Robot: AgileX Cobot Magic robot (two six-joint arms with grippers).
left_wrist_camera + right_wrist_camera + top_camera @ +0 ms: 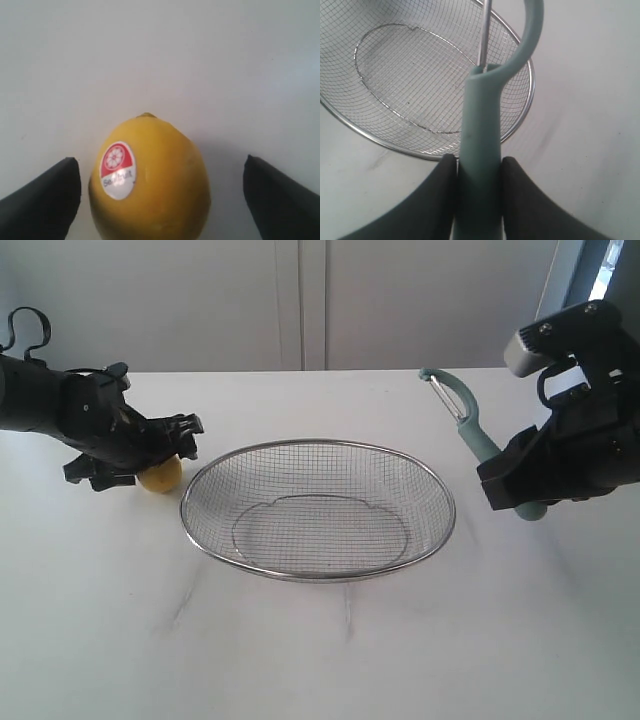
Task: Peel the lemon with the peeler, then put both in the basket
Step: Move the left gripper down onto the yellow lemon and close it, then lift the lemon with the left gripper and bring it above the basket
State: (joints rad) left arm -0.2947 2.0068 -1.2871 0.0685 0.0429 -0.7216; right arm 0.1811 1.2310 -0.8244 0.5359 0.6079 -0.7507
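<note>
Matte black arms [60, 405] with tapered black tool fingers [430, 205].

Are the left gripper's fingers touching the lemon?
No, the left wrist view shows white table between the lemon and each finger of the left gripper.

White table [320, 660] before pale panelled wall [200, 300] (bright window [604, 280] at right).

Bright, even light washes the white surface [320, 660] almost to overexposure. The basket [330, 580] casts only a faint, soft shadow toward the near edge. In the left wrist view the lemon [155, 180] looks slightly soft. In the right wrist view the close peeler [480, 150] handle is blurred and the mesh is sharper.
</note>
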